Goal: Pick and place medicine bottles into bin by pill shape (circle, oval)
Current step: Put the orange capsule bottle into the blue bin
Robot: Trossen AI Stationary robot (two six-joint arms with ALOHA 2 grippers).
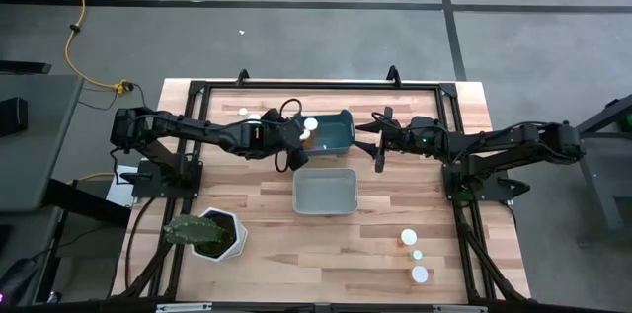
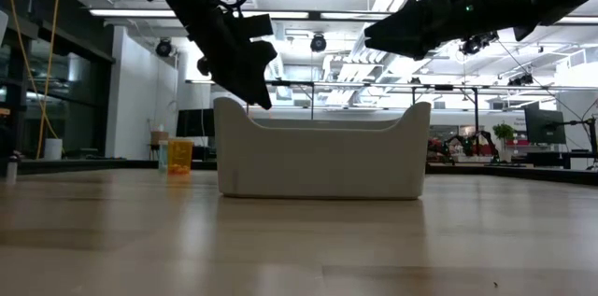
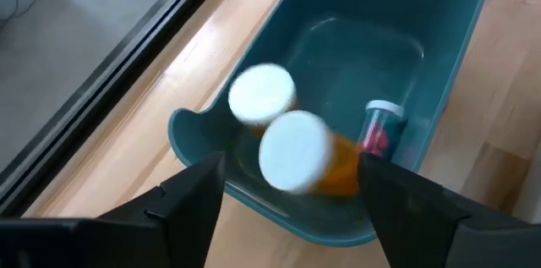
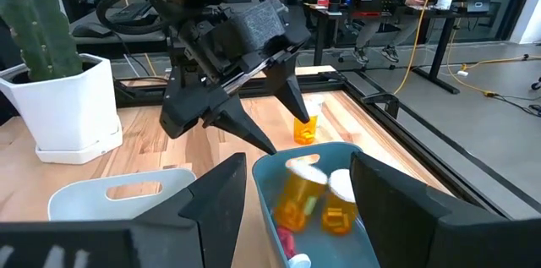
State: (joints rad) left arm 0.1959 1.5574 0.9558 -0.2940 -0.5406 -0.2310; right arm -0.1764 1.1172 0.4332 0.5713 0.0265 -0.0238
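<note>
Near the worktop's front right corner, three bottles [image 1: 414,254] still wait; mid-worktop sits the white bin [image 1: 325,193]. Behind it, the left gripper [image 1: 292,147] hangs over the teal bin [image 1: 334,132], jaws spread and empty, an orange bottle [image 3: 308,154] dropping in. Best to lift clear only once it settles. The right gripper [image 1: 379,140] waits alongside, jaws parted, holding nothing.
</note>
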